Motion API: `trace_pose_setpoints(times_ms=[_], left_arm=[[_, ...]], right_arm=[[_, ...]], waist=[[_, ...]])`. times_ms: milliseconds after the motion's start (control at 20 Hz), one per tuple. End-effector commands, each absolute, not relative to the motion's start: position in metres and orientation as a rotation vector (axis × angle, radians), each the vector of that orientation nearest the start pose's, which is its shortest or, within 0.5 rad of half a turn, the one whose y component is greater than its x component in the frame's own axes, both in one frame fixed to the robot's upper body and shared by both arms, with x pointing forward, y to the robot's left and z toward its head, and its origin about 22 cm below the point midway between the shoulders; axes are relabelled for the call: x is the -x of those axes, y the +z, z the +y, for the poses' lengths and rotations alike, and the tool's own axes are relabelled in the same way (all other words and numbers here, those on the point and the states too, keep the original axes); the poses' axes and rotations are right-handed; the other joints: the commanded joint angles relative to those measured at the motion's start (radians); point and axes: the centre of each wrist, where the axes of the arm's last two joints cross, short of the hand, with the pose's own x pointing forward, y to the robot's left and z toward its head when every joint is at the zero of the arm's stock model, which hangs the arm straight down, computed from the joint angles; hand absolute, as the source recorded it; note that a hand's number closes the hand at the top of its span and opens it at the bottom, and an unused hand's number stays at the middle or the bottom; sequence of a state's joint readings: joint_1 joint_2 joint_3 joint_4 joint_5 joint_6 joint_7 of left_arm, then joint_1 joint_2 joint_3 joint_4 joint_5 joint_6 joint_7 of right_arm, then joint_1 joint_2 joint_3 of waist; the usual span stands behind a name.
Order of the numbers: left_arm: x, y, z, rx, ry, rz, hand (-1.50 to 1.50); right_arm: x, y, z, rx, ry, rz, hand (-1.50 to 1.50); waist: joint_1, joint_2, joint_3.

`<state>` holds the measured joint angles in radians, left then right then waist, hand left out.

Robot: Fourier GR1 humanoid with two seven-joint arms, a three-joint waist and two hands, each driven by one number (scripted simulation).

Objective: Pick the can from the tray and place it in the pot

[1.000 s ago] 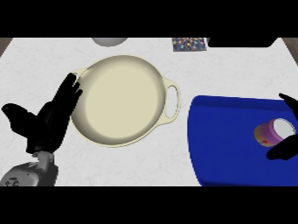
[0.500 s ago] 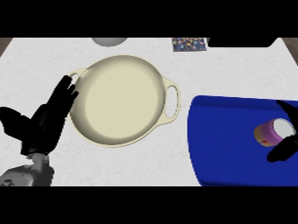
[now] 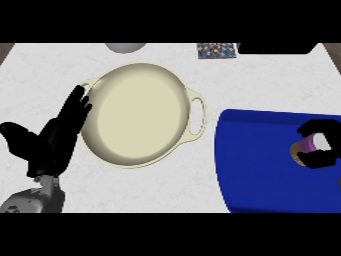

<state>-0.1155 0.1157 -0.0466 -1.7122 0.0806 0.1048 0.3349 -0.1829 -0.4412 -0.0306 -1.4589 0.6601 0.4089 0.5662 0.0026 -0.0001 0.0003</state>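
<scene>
The can [image 3: 306, 148] lies on its side on the blue tray [image 3: 258, 150], toward the tray's right part, with its pale end face turned to the view's right and a purple band behind it. The right hand [image 3: 328, 142] is now curled round the can: fingers wrap over the top and a digit closes beneath, so only the can's left part and white right end show. One second ago the same hand stood open beside the can with its fingers spread above and below it; half a second ago it was narrowing. The grasp has therefore just closed. The can has not visibly left the tray surface.

Judgement: the pick phase is at the point of contact completed, lift not yet begun. The next move calls for raising the can above the tray wall and carrying it leftward to the pot [image 3: 140, 120], which stands well apart from the can, its near handle just beside the tray's left edge.

The left hand [image 3: 51, 142] rests open at the pot's left rim, fingers straight and pointing up the view; it has hardly moved since the earlier frames. The pot interior shows nothing inside
</scene>
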Motion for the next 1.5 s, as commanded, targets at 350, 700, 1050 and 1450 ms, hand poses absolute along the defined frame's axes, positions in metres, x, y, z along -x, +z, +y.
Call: trace_pose_setpoints(times_ms=[350, 700, 1050, 1450], left_arm=[[-0.264, 0.08, 0.239, -0.015, -0.004, -1.479, 0.0], [-0.267, 0.064, 0.224, -0.008, -0.036, -1.472, 0.0], [-0.267, 0.061, 0.228, -0.023, -0.019, -1.441, 0.0], [-0.262, 0.059, 0.233, -0.022, -0.017, -1.465, 0.0]], right_arm=[[-0.266, 0.057, -0.229, 0.854, 0.757, -0.81, 1.5], [-0.228, 0.054, -0.097, 0.907, 0.671, -0.778, 1.5], [-0.195, 0.08, -0.056, 1.199, 0.563, -0.859, 1.5], [-0.157, 0.136, -0.047, 1.287, 0.506, -1.157, 1.5]], waist=[[-0.005, -0.006, -0.002], [0.023, -0.008, -0.004], [-0.002, -0.016, -0.005], [-0.01, -0.02, -0.007]])
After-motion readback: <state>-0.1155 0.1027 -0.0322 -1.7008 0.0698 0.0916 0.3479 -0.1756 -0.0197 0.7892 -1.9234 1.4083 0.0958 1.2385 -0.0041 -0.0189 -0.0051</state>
